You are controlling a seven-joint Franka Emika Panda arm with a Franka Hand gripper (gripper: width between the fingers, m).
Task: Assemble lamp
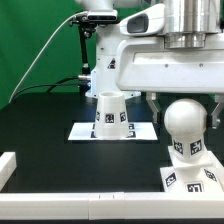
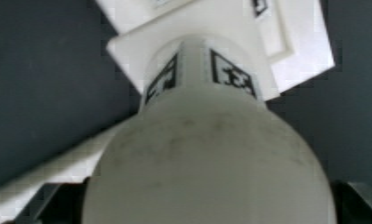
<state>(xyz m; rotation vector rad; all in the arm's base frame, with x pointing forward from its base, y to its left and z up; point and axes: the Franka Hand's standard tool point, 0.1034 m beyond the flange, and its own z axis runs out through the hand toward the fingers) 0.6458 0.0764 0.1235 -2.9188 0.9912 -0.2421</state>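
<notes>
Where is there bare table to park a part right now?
Free: black table between the white rail on the exterior view's left and the marker board, and the strip before the front rail. Crowded: exterior view's right, where gripper, bulb and base stack.

White plastic ball-shaped bulb [image 1: 185, 118]: upright, globe uppermost, its tagged neck set on the white square stepped plastic base [image 1: 196, 181]. The base lies flat on the black desk [image 1: 40, 120] at the exterior view's right. White tapered plastic cone shade [image 1: 110, 113]: tagged, upright, narrow end up, standing on the marker board [image 1: 145, 130], well apart from the bulb.
</notes>
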